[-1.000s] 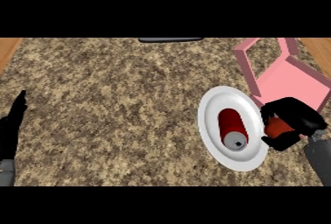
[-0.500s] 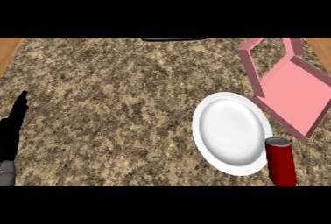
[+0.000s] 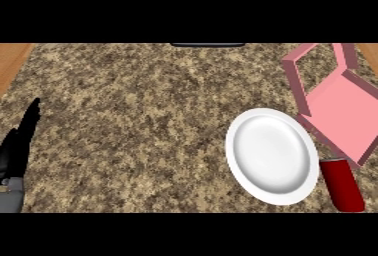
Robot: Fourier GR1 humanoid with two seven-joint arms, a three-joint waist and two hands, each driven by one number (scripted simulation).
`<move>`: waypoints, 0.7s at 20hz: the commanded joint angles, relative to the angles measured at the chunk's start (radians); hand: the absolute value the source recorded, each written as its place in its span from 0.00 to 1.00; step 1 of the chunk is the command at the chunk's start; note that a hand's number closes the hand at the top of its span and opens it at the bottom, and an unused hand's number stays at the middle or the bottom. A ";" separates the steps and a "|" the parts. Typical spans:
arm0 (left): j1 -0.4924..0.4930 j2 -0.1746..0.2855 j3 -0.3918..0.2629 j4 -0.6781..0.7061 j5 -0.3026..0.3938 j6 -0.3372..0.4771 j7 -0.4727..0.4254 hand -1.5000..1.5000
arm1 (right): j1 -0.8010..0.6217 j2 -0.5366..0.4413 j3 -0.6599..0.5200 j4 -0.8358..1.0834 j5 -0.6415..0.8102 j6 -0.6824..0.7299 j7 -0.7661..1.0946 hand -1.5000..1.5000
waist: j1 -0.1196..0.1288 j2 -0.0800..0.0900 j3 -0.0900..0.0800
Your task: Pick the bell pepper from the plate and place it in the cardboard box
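The white plate (image 3: 272, 155) lies at the right of the counter with nothing on it. A dark red, cylinder-shaped object (image 3: 342, 185), a drink can, not the bell pepper, lies on the counter against the plate's lower right rim. Just above it, at the upper right, is the open pink box (image 3: 341, 116), and I see nothing inside it. My left hand (image 3: 18, 150) rests at the left edge, open with its fingers pointing up, far from the plate. My right hand does not show.
The speckled stone counter (image 3: 140, 125) spreads between my left hand and the plate. A dark object (image 3: 207, 45) sits at the far edge. A wooden strip (image 3: 11, 62) borders the counter at the upper left.
One second ago my right hand was curled on a red thing at the plate's right rim. It has left the view. The plate is now bare, and the red cylinder lies beside it.
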 commanded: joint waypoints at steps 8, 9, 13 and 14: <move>-0.025 0.020 0.015 0.033 0.007 -0.040 -0.008 0.50 | -0.265 0.001 0.096 0.066 -0.055 0.256 0.047 1.00 | 0.023 -0.001 -0.004; -0.034 0.014 0.013 0.024 0.009 -0.040 0.011 0.50 | -0.291 0.033 0.104 0.030 -0.069 0.266 0.102 1.00 | 0.015 -0.004 -0.005; -0.023 -0.008 -0.007 0.005 -0.020 -0.017 0.007 0.50 | -0.399 0.106 0.154 0.049 -0.058 0.263 0.207 1.00 | 0.022 -0.001 -0.004; 0.004 -0.014 -0.004 -0.034 -0.009 -0.019 0.018 0.50 | -0.434 0.110 0.157 0.027 -0.071 0.304 0.281 1.00 | 0.021 -0.005 -0.005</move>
